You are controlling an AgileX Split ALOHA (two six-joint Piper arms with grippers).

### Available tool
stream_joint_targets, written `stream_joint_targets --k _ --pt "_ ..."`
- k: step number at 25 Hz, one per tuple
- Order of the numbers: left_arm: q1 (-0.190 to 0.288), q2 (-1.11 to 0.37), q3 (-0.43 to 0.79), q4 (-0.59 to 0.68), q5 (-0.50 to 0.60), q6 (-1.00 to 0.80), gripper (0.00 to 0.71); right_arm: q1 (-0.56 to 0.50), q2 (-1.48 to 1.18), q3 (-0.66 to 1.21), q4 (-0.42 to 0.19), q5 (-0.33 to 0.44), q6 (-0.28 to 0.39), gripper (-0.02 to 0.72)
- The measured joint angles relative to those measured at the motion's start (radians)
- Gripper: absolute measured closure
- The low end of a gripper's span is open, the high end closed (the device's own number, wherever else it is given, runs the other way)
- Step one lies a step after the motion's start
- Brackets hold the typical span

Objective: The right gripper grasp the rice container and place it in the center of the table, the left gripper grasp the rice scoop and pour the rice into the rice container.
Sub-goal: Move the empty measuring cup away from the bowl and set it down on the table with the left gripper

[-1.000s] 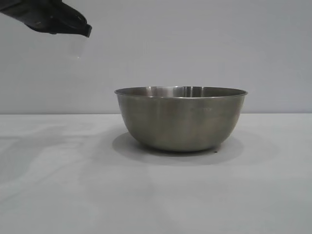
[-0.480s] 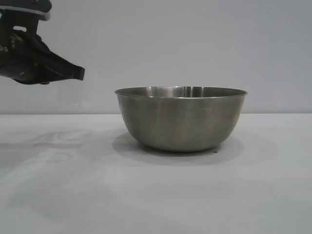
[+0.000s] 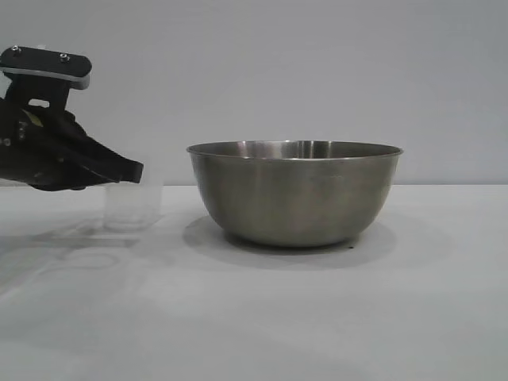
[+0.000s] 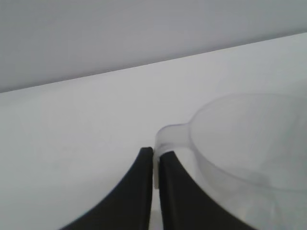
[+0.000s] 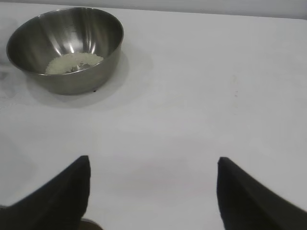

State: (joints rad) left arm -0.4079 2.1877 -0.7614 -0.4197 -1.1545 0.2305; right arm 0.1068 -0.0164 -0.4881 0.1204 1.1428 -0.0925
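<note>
The rice container (image 3: 295, 193), a wide steel bowl, stands at the table's middle; the right wrist view shows it (image 5: 67, 48) holding a small pale heap of rice (image 5: 73, 62). To its left the translucent rice scoop (image 3: 132, 202) stands upright on the table (image 3: 254, 317), looking empty in the left wrist view (image 4: 249, 143). My left gripper (image 3: 136, 170) is shut on the scoop's handle (image 4: 169, 136), its black fingers (image 4: 141, 177) pinching the thin tab. My right gripper (image 5: 152, 160) hovers open over bare table, well away from the bowl, and is out of the exterior view.
A plain grey wall backs the white table. Bare tabletop lies in front of the bowl and to its right. The scoop sits roughly a hand's width from the bowl's left wall.
My left gripper has come down from high at the upper left with the scoop, which now rests on the table left of the bowl. The bowl has not moved.
</note>
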Motion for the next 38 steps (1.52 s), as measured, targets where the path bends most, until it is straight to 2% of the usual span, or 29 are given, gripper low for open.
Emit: stream_joint_targets --k 2,3,4,5,9,14,20,35,38 --pt "0.000 0.006 0.000 -0.009 -0.002 0.000 0.710 0.000 0.000 0.000 0.000 0.000 0.000 0.223" --pt "0.000 0.009 0.000 -0.010 0.000 0.000 0.662 0.000 0.000 0.000 0.000 0.000 0.000 0.223" --pt "0.000 0.010 0.000 -0.013 -0.001 0.000 0.662 0.000 0.000 0.000 0.000 0.000 0.000 0.223" --pt "0.000 0.010 0.000 -0.013 0.001 0.000 0.596 0.000 0.000 0.000 0.000 0.000 0.000 0.223" --pt "0.000 0.010 0.000 -0.013 0.001 0.000 0.466 0.000 0.000 0.000 0.000 0.000 0.000 0.223" --pt "0.000 0.010 0.010 -0.013 0.001 0.000 0.481 0.000 0.000 0.000 0.000 0.000 0.000 0.223" --pt "0.000 -0.046 0.110 -0.003 0.001 0.000 0.481 0.000 0.000 0.000 0.000 0.000 0.000 0.223" --pt "0.000 -0.367 0.426 0.099 0.001 0.002 0.481 0.000 0.000 0.000 0.000 0.000 0.000 0.223" --pt "0.000 -0.438 0.474 0.099 0.057 -0.003 0.481 0.000 0.000 0.000 0.000 0.000 0.000 0.223"
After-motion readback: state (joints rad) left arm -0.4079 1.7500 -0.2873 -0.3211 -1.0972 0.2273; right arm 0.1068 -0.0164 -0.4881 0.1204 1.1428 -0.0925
